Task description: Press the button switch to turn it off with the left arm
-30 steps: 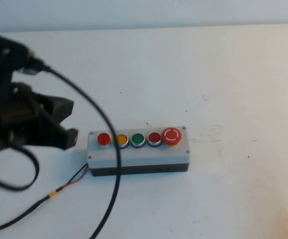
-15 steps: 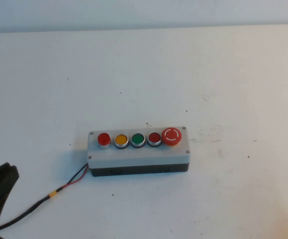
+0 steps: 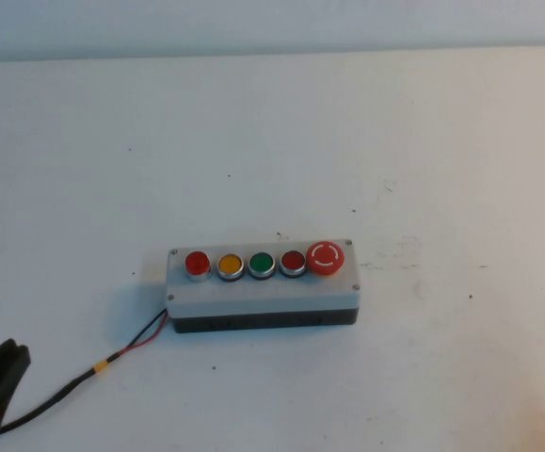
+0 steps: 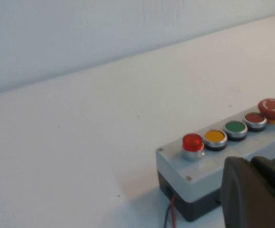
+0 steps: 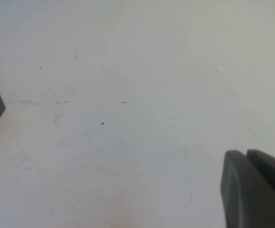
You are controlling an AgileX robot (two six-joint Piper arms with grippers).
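Five buttons sit in a row on the grey switch box near the middle of the white surface, and with the left gripper well above the table out past the box's wired end, touching nothing, my guess is the press is finished or not yet made; any next move needs it above a button. Only the left wrist view shows the end red button standing raised, while the right gripper hangs well apart over bare surface; neither gripper's opening can be told

- Switch box: matt grey plastic lid, black plastic base.
- Push buttons: glossy coloured caps, shiny metal rims.
- Table: smooth matt white.
- Left gripper, right gripper: matt black plastic.
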